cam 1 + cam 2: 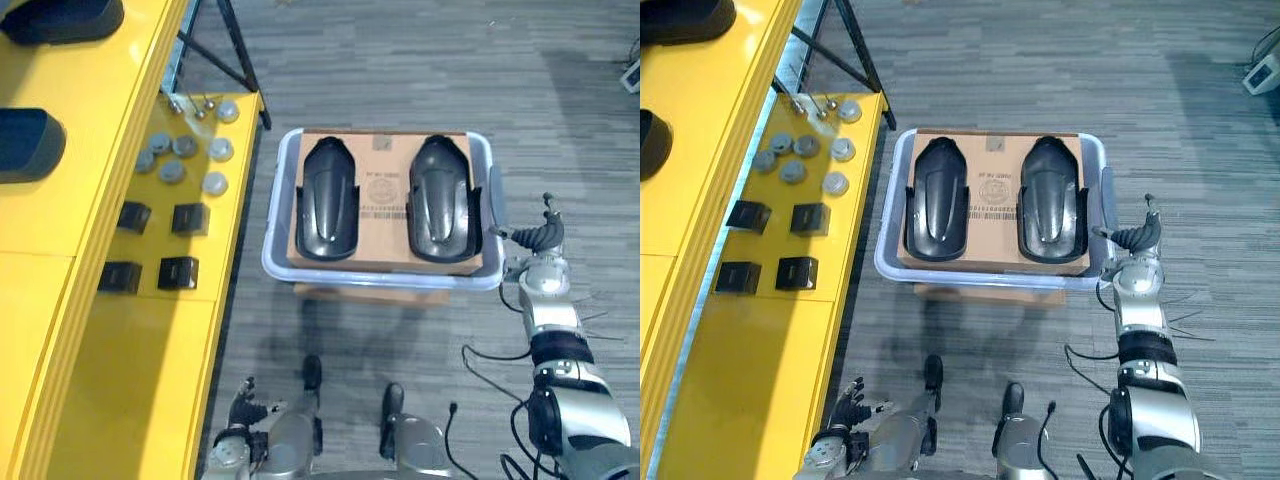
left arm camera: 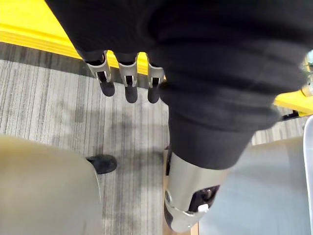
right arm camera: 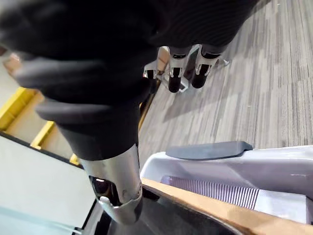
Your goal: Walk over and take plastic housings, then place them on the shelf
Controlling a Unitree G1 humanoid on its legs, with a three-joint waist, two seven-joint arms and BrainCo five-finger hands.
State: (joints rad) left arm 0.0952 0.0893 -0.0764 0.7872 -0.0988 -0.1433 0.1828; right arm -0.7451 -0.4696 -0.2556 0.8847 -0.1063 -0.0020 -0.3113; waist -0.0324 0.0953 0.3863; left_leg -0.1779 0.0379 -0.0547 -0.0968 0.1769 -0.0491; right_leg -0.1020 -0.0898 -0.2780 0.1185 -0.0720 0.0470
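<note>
A Unitree G1 humanoid stands over a pale plastic crate (image 1: 272, 240) on a grey carpeted floor, where two black plastic housings lie hollow side down, side by side but apart, on a sheet of brown cardboard (image 1: 385, 190) filling the crate. The left housing (image 1: 328, 212) sits nearer a yellow shelf (image 1: 150, 350) that runs along the robot's left; the right housing (image 1: 440, 200) lies close to the crate's right wall. The right hand (image 1: 541, 236) hovers just outside that wall, its fingers (image 3: 183, 73) straight and holding nothing. The left hand (image 2: 128, 78) hangs low beside the shelf edge, fingers likewise straight and empty. The shelf's lower tier carries a cluster of grey round caps (image 1: 185, 147) and four small black boxes (image 1: 178, 272); two dark moulded shapes (image 1: 30, 145) on the tier above may be more housings.

The pick-up appears not yet begun. To do it well, the right hand would likely need to rise over the crate wall and come down over the right housing's smooth curved shell, closing thumb and fingers across its sides. Lifting straight up should keep the cardboard from dragging along
</note>
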